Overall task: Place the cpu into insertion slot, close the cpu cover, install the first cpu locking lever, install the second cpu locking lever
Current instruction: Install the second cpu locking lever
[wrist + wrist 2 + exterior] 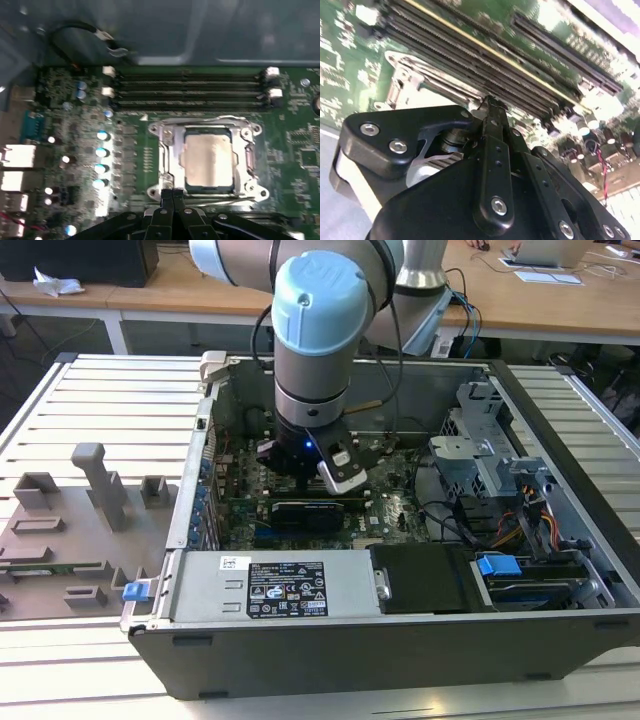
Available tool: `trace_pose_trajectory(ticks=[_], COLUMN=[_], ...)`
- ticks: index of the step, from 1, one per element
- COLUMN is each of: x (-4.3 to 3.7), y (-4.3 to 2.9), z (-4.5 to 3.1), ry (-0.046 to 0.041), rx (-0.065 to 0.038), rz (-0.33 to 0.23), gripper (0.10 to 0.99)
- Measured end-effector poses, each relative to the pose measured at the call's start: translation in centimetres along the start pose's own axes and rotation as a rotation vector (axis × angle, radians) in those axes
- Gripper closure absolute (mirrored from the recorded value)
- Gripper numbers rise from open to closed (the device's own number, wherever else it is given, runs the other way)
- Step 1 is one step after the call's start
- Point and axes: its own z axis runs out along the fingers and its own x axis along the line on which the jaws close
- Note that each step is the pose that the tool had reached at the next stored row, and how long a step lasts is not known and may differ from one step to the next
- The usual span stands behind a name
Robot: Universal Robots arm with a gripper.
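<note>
**Chip seated, cover down, fingers pressed together**

We see the black two-finger gripper with its slim fingertips closed flat against each other, nothing between them, hovering at the edge of the thin silver metal cpu cover. That frame lies flat around the cpu, a square chip with a silver-grey metal top, seated in the insertion slot on the green motherboard. Long black memory slots run just beside the socket.

In the exterior view, the open dark grey computer case rests on a ribbed pale metal table. A white printed label sits on the power supply; we leave its print unread. Wooden desks stand far behind.
</note>
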Motion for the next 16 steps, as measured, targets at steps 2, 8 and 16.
trace_pose_trajectory(ticks=[2,8,16], x=[0.81,0.88,0.84], y=[-0.05,0.56,1.86], z=[0.25,-1.92,-5.62], ry=[0.0009,0.0028,0.0029], rx=[-0.026,-0.029,0.09], rz=[-0.005,-0.012,-0.012], gripper=[0.98,0.98,0.98])
